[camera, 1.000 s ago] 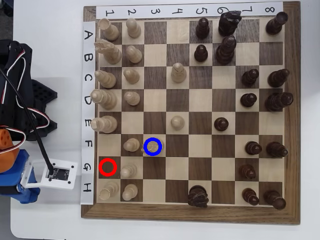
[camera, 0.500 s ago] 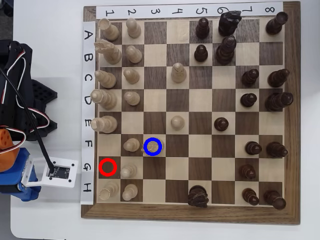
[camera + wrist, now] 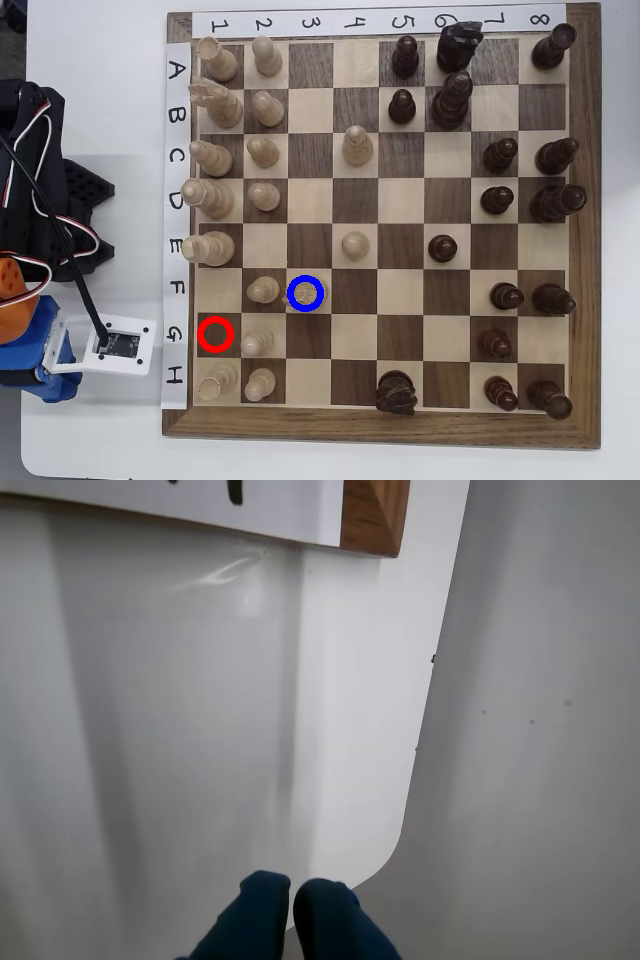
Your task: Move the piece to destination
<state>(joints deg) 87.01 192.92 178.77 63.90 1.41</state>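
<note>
- The chessboard (image 3: pixel 380 228), seen in the overhead view, is filling most of the frame, with paper strips of letters and numbers along two of its edges; in the wrist view only one wooden corner (image 3: pixel 374 516) is showing at the top.
- The white table (image 3: pixel 100 440) is lying bare below and beside the board, its rounded corner showing in both views.
- The arm (image 3: pixel 30 300) is sitting off the board at the left of the overhead view, its camera module level with rows G and H.
- The gripper (image 3: pixel 291 912) is pointing at bare table in the wrist view, its two dark blue fingers (image 3: pixel 255 910) pressed together with nothing between them.
- The cream pieces are crowding columns 1 and 2, and the dark pieces are gathering at the far columns.
- The red ring (image 3: pixel 215 334) is marking a dark square in row G, and that square is standing empty.
- The blue ring (image 3: pixel 305 293) is marking the destination square in row F.
- The knight (image 3: pixel 306 292) is standing inside the blue ring, so the move is judged complete, with nothing left but parking the arm.
- A pawn (image 3: pixel 263 290) is standing just beside the knight, apart from it, and nothing is blocking the square.
</note>
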